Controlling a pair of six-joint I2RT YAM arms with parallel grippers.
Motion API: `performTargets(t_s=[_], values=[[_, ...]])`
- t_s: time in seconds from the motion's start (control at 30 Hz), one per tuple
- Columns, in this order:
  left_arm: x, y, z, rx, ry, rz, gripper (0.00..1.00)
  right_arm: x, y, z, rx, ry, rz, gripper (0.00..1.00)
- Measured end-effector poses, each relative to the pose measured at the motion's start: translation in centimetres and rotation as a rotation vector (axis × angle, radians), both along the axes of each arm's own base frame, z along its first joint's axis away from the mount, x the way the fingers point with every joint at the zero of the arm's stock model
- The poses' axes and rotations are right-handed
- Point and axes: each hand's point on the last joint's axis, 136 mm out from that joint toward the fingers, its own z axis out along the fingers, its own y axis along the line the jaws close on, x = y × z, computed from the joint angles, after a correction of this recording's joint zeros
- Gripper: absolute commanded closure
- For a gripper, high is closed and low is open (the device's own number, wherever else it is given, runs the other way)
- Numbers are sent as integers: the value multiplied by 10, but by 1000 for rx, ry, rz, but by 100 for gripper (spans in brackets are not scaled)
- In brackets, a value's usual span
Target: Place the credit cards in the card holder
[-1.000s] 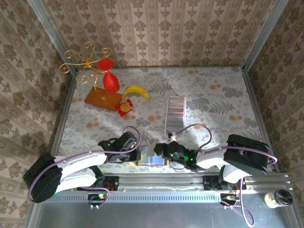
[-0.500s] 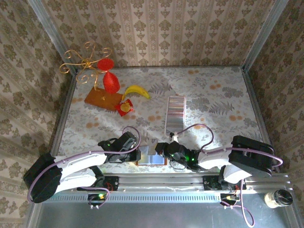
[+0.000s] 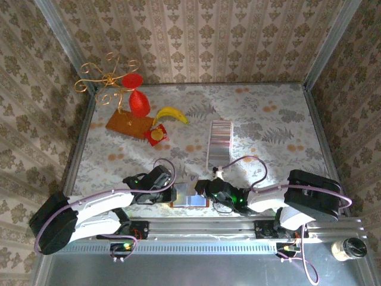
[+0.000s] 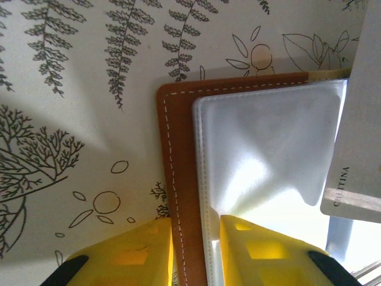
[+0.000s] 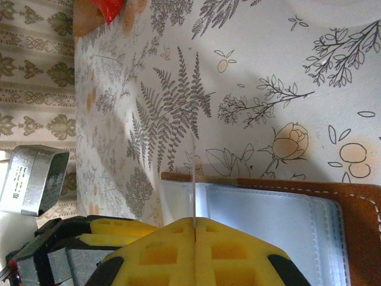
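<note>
Harsh glare on card holder [image 4: 268, 155], perhaps overexposed.

A staged robot test booth: damask-wallpapered panels [image 3: 196, 36] box in a floral-clothed table [image 3: 268, 119].

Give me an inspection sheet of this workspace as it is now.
Surface: floral cloth, flat.
Job's things: card strip mid-table; holder open at the near edge; one card edge-on above its sleeves.
Clutter: banana, red vase, board, red square, wire ornament; jar off the table.
Grippers: left gripper straddles the holder's brown edge; right gripper shut on the card.
Cables: purple cables arch over both arms.
Surroundings: patterned walls on three sides.
</note>
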Motion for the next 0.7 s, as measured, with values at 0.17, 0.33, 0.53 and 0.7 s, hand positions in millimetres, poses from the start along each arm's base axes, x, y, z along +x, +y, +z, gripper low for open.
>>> performTargets(t_s=[0.17, 0.33, 0.53, 0.7], values=[[0, 0, 0, 0, 0, 0, 75, -1, 0, -2, -6, 2, 4, 100], [0, 0, 0, -1, 0, 0, 75, -3, -1, -5, -20, 9, 6, 100], [0, 0, 0, -3, 0, 0, 75, -4, -1, -5, -24, 8, 11, 100], [0, 0, 0, -3, -1, 0, 75, -5, -1, -5, -25, 7, 12, 100]])
